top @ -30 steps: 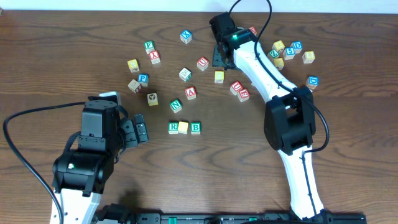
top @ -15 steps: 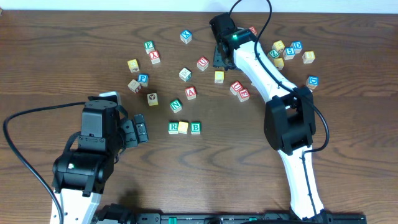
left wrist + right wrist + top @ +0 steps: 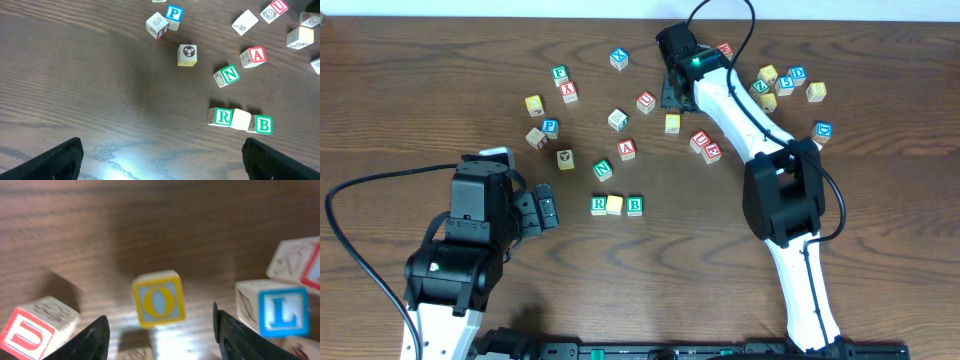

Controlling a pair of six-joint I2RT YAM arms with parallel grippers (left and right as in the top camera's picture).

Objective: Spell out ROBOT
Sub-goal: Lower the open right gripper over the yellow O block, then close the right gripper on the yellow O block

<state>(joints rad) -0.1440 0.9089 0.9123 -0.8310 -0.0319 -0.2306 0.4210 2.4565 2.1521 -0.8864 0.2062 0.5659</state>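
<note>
A row of blocks lies mid-table: green R [image 3: 598, 205], a yellow block with a blank top [image 3: 615, 205], green B [image 3: 635, 205]. The left wrist view shows the same R [image 3: 222, 117], blank block [image 3: 241, 119] and B [image 3: 263, 124]. My left gripper [image 3: 548, 210] is open and empty, left of the row; its fingers [image 3: 165, 167] hang over bare wood. My right gripper [image 3: 672, 93] is open at the far middle. In the right wrist view its fingers [image 3: 162, 342] straddle the space just before a yellow O block [image 3: 158, 299], without touching it.
A red U block [image 3: 35, 327] lies left of the O and a blue L block [image 3: 280, 311] lies right of it. Loose blocks N [image 3: 603, 169], A [image 3: 627, 149], P [image 3: 550, 126] and several others are scattered across the far half. A cluster [image 3: 785, 82] sits far right.
</note>
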